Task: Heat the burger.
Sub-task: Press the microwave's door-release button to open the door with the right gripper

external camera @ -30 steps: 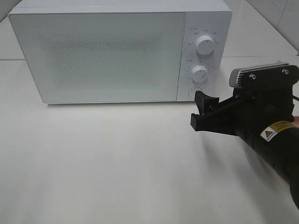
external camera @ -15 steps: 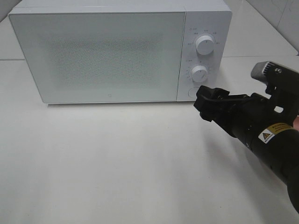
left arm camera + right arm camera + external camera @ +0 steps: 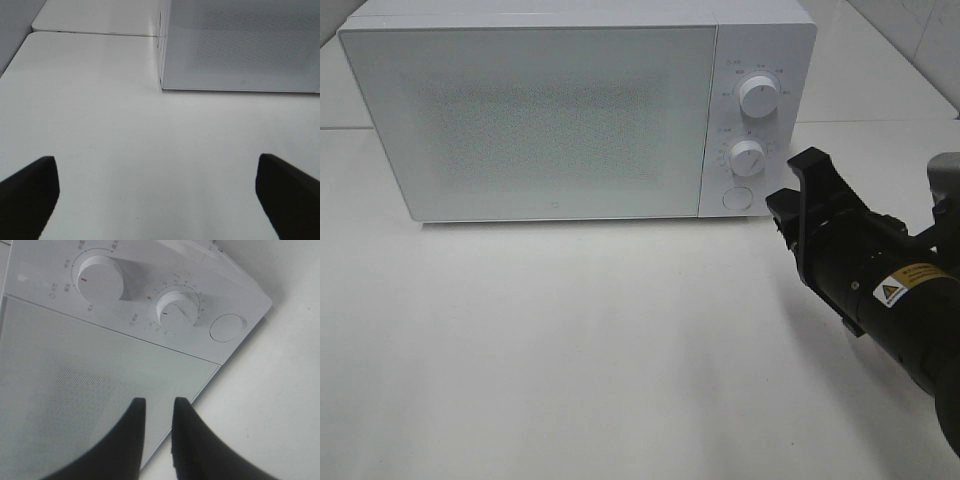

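Microwave [image 3: 530,120] on white worktop [image 3: 570,350], door shut. Right hand [image 3: 800,195] beside round door button [image 3: 737,197], fingers nearly together, gripping nothing. Left hand [image 3: 160,192] wide open, empty.

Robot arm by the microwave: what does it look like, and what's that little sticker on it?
The right arm is thick, round and matte black, ending in a black gripper with flat, tapered fingers. The sticker is yellow with a black warning triangle.
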You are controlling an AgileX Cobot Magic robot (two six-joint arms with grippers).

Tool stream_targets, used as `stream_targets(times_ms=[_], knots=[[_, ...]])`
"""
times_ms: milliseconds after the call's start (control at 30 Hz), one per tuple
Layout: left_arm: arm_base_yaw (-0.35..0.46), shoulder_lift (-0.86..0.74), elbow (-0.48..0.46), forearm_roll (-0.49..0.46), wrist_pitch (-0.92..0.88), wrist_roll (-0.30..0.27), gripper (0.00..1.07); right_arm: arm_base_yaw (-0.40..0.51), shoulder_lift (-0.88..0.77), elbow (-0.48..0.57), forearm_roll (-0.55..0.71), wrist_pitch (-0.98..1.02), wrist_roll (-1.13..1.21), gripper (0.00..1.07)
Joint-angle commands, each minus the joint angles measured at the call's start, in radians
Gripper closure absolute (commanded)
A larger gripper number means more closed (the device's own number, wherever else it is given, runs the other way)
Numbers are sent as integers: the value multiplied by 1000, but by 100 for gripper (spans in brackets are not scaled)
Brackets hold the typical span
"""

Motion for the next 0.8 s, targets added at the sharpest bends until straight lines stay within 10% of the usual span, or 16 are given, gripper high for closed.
stream_targets(times_ms=[33,800], knots=[[-2,-27,3,2,-8,1,6,2,0,0,-3,-9,180,107],[-2,-27,3,2,-8,1,6,0,24,-2,129,70,210,107]])
